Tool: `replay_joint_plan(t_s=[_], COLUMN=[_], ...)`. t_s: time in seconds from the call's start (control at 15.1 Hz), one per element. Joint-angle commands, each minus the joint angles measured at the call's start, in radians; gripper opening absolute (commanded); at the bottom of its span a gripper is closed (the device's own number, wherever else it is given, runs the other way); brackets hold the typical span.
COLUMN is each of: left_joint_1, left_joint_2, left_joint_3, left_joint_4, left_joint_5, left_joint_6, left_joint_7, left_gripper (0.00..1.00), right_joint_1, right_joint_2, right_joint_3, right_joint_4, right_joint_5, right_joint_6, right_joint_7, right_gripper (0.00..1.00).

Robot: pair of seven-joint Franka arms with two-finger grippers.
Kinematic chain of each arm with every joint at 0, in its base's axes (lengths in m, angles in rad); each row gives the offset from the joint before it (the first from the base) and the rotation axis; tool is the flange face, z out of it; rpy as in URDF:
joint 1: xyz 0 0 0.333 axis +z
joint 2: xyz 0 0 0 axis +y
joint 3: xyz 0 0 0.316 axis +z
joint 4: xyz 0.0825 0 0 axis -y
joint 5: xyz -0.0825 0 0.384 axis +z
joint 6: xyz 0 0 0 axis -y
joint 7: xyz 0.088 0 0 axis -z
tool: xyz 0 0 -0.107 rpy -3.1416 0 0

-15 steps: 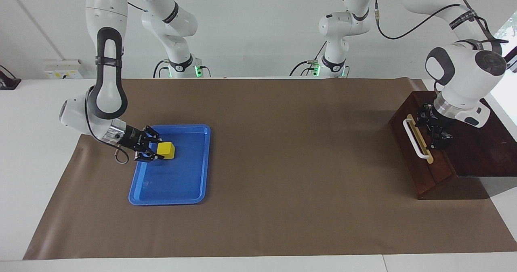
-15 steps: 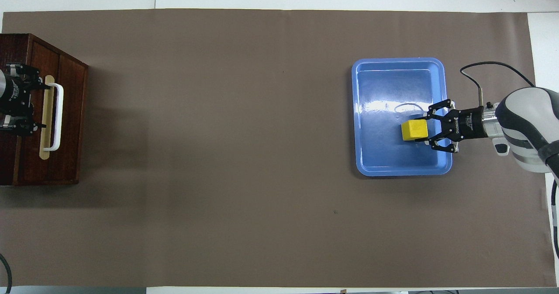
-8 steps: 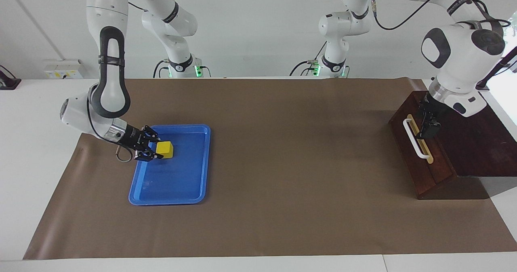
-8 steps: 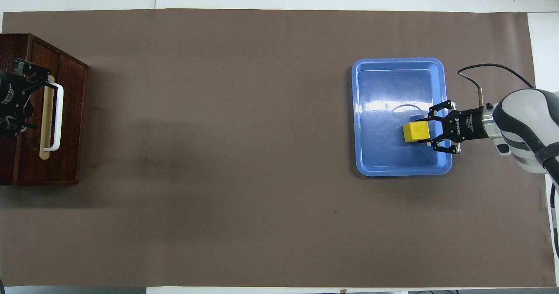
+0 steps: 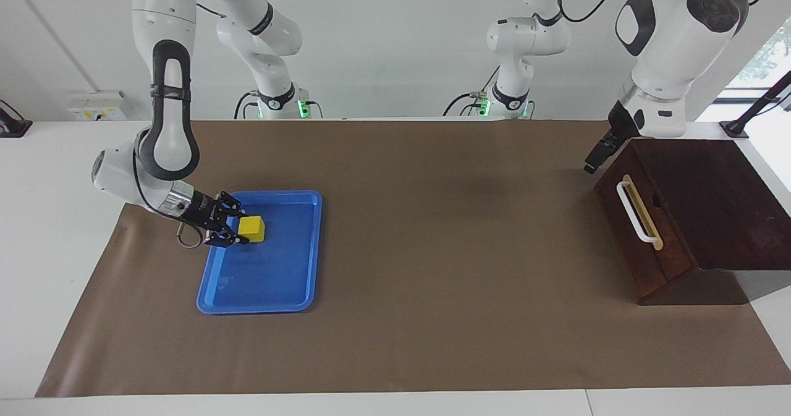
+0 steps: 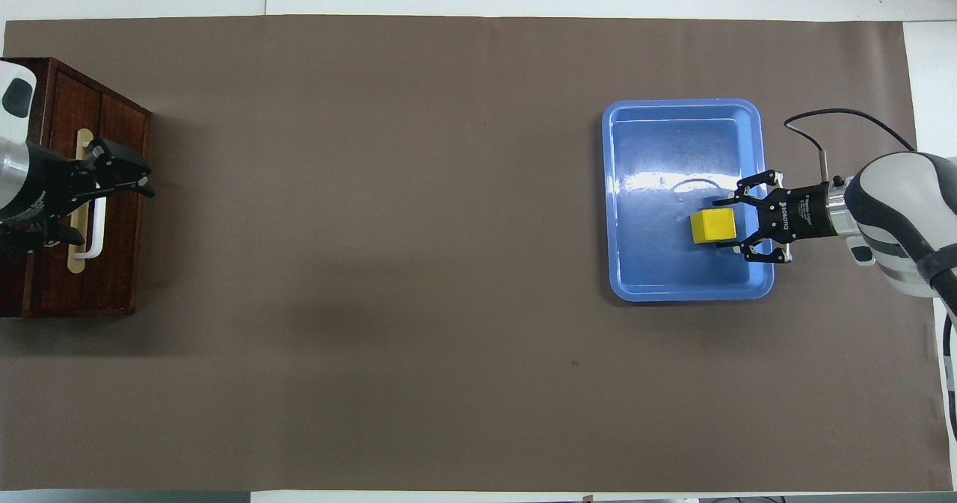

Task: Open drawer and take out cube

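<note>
The yellow cube (image 5: 252,229) (image 6: 712,226) rests in the blue tray (image 5: 281,280) (image 6: 673,122) at the right arm's end of the table. My right gripper (image 5: 236,229) (image 6: 724,225) lies low over the tray, open, its fingertips just clear of two sides of the cube. The drawer (image 5: 642,243) (image 6: 119,264) sits closed in its dark wooden box (image 5: 710,187) at the left arm's end, white handle (image 5: 636,213) free. My left gripper (image 5: 592,164) (image 6: 127,173) hangs open in the air by the box's corner nearer the robots, holding nothing.
A brown mat (image 5: 432,218) covers the table between tray and box. White table edges (image 5: 55,175) run around the mat. A wall socket box (image 5: 99,105) and a black stand (image 5: 751,113) sit at the table's robot-side corners.
My left gripper has risen from the drawer handle and swung off toward the box's corner. My right gripper's fingers have parted from the cube, which stays in the tray.
</note>
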Motion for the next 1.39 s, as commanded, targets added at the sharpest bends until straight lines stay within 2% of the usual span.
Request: replay_joint_plan(t_s=[0.0,0.07,0.2,0.33,0.4,0.46,0.6,0.79,0.99,1.19,1.32], left_joint_1=[-0.005,0.045,0.047,0.064,0.061,0.059,0.059,0.061,0.058,0.052,0.052], left_joint_2=[-0.041,0.056,0.066,0.115,0.128,0.125,0.11,0.099,0.094,0.077,0.077], left_joint_3=[-0.001,-0.013,-0.024,-0.023,-0.02,-0.018,-0.023,-0.021,-0.024,-0.03,-0.027], left_joint_4=[-0.004,0.147,0.148,0.194,0.24,0.24,0.222,0.216,0.211,0.174,0.17], left_joint_5=[-0.012,-0.029,-0.031,-0.072,-0.083,-0.083,-0.084,-0.083,-0.081,-0.071,-0.065], left_joint_6=[-0.067,-0.163,-0.164,-0.197,-0.202,-0.207,-0.213,-0.207,-0.217,-0.204,-0.199], left_joint_7=[0.225,0.449,0.459,0.473,0.473,0.475,0.492,0.554,0.556,0.561,0.565], left_gripper=[1.0,1.0,1.0,1.0,1.0,1.0,1.0,1.0,1.0,1.0,1.0], right_joint_1=[0.009,0.073,0.075,0.075,0.081,0.102,0.118,0.13,0.121,0.12,0.12], right_joint_2=[-0.044,-0.222,-0.236,-0.244,-0.254,-0.27,-0.314,-0.353,-0.368,-0.4,-0.402], right_joint_3=[0.012,0.014,0.025,0.037,0.044,0.046,0.046,0.046,0.043,0.045,0.045], right_joint_4=[0.042,0.155,0.246,0.32,0.349,0.367,0.371,0.377,0.368,0.311,0.306], right_joint_5=[-0.014,-0.24,-0.344,-0.404,-0.446,-0.498,-0.595,-0.664,-0.707,-0.718,-0.72], right_joint_6=[-0.061,-0.2,-0.284,-0.354,-0.384,-0.393,-0.396,-0.419,-0.433,-0.425,-0.433], right_joint_7=[0.166,0.217,0.195,0.079,0.016,-0.041,-0.183,-0.375,-0.577,-0.818,-0.9], right_gripper=[1.0,1.0,1.0,1.0,1.0,1.0,1.0,1.0,1.0,1.0,1.0])
